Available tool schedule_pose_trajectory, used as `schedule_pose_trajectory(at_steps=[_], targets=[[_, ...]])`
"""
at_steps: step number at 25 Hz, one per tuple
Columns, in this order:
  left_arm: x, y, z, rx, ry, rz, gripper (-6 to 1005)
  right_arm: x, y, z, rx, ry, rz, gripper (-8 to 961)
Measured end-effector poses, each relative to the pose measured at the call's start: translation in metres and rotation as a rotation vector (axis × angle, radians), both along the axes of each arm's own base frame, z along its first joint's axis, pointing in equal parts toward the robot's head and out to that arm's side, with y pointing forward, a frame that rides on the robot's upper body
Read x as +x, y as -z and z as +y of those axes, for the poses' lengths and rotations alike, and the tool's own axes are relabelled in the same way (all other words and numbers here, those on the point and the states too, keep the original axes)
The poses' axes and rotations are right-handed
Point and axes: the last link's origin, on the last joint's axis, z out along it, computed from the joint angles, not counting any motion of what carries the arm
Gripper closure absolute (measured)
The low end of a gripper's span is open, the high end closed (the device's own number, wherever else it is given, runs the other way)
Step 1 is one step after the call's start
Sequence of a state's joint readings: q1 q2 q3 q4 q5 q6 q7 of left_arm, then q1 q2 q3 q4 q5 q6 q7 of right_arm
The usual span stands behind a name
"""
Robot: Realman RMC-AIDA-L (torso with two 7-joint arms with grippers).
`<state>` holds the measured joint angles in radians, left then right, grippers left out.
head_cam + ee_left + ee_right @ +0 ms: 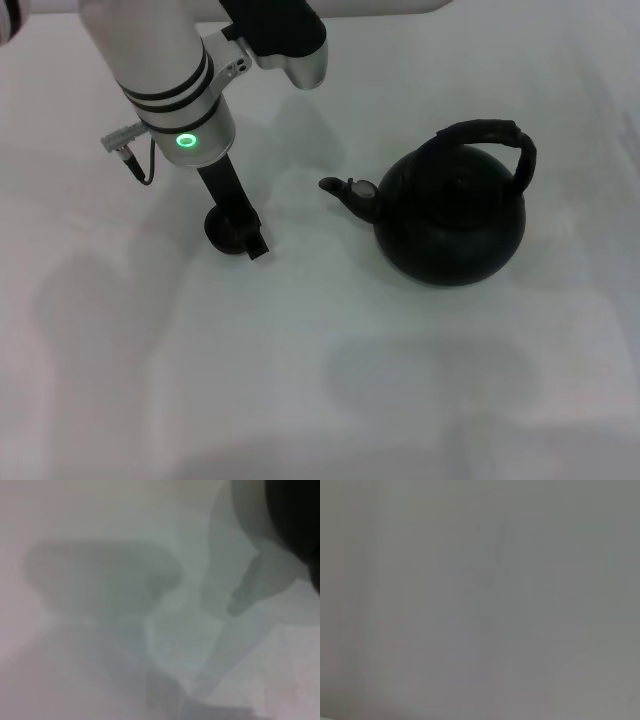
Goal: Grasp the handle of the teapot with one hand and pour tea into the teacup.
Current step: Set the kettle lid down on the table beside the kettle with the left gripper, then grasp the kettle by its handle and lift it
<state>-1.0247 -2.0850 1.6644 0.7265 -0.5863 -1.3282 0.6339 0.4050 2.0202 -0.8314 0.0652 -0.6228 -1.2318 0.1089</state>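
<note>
My left gripper (240, 232) hides most of the teacup (222, 232). I cannot tell if my fingers are open.

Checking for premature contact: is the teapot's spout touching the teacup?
Apart. The head view shows a bare strip of white table between the teapot spout tip and the teacup, which sits under the left gripper.

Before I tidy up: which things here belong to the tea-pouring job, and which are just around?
Job:
- large round matte black teapot
- its thick black arched handle
- tiny black teacup, partly hidden by the left end effector

Not part of it:
- white table
Nothing else lies about; right end effector unseen.
</note>
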Motion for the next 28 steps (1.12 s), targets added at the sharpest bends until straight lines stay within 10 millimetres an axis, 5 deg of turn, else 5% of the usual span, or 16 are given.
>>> schedule_pose_trajectory(at_steps=[20,28], targets=[[0.011,-0.044,-0.004,0.223,0.164,-0.107,188,0.001,-0.005,-0.001,0.013,-0.009,-0.009,135],[-0.005,-0.08,-0.003,0.441,0.232,-0.381,189,0.003,-0.015,-0.005,0.035,-0.041,-0.041,134]])
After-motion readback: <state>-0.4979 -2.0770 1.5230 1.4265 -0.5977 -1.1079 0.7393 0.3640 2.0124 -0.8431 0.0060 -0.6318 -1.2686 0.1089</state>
